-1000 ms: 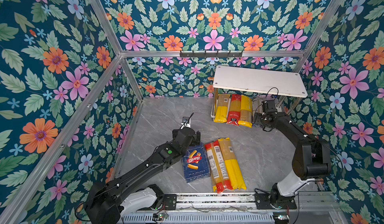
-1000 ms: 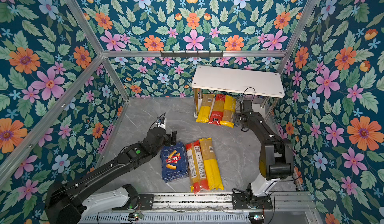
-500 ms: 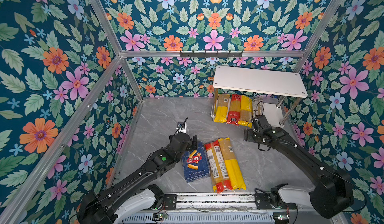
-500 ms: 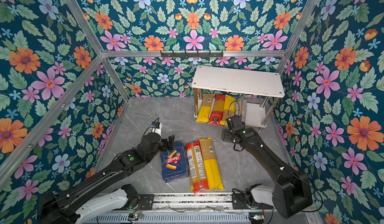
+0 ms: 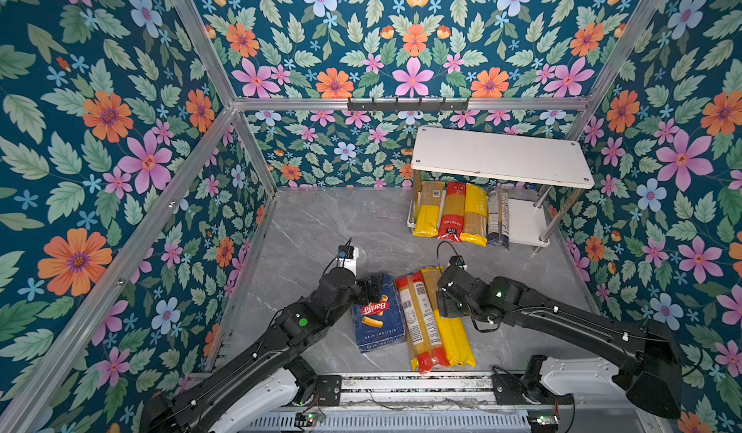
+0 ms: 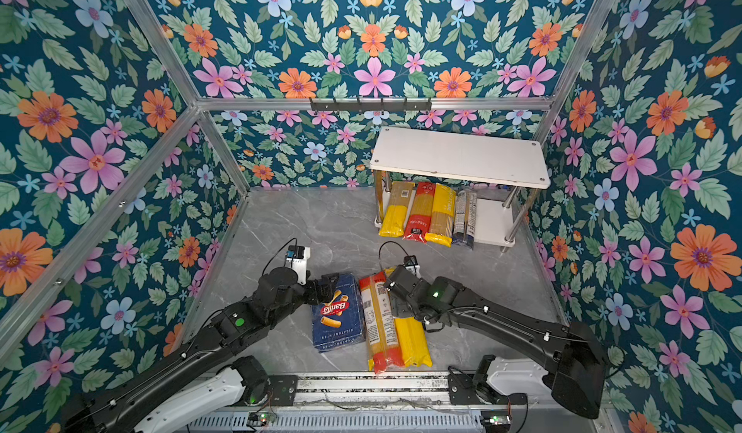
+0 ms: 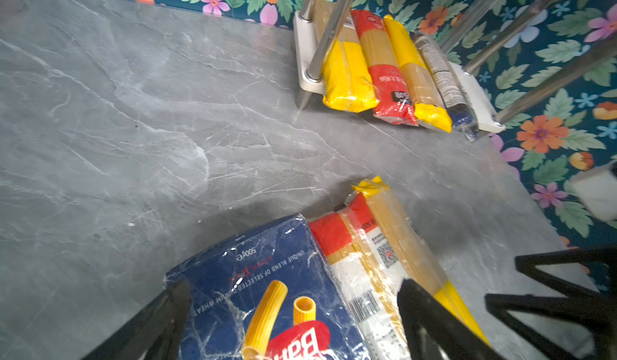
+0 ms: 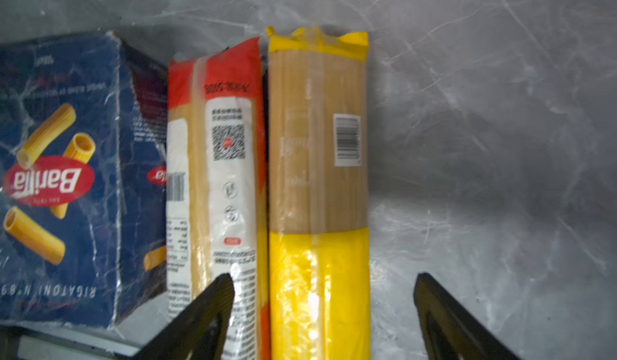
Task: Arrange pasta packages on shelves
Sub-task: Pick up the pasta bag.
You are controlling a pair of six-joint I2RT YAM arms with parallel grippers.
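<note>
A yellow bag (image 8: 317,174) of spaghetti lies flat on the grey tabletop (image 8: 484,124), straight under the right pincer (image 8: 323,275). The pincer's jaws stand wide apart and straddle the bag, gripping nothing. One finger hangs over the red bag (image 8: 217,174) that is pressed against the yellow one's side, and the other hangs over the tabletop. Whether the tips touch anything is hard to tell from this angle. Past the red bag, on the side away from the right pincer, sits the blue box (image 7: 253,275) of rigatoni. The left pincer (image 7: 293,285) hovers over its far end with its jaws spread fully and nothing held, one finger by the box's outer edge and the other near the red bag. Well ahead of both pincers stands the rack (image 5: 502,158), with four bags (image 5: 451,210) lying side by side on its lower board.
</note>
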